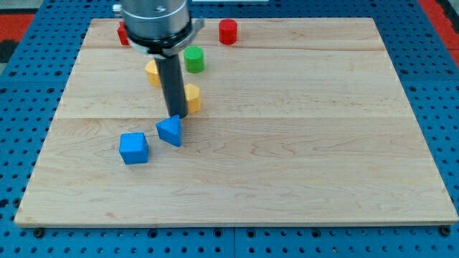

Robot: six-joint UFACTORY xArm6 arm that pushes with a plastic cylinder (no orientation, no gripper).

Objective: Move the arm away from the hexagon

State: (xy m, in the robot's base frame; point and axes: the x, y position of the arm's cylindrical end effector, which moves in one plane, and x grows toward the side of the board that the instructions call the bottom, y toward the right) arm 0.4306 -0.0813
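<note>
Item: rod with my tip [176, 115] on the wooden table [287, 143], no jaws fitted, so none apart or together; the yellow hexagon [191, 98] sits just to the tip's right and slightly up-view, partly hidden behind the rod. Blue triangular block [170, 131] just below the tip, blue cube [134, 147] down-left; green cylinder [193, 59] and red cylinder [228, 31] above; another yellow block [152, 72] and red block [122, 33] are half-hidden, shapes unclear

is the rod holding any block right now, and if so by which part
Nothing is held. My tip just stands at the blue triangle block's top edge, beside the yellow hexagon.
</note>
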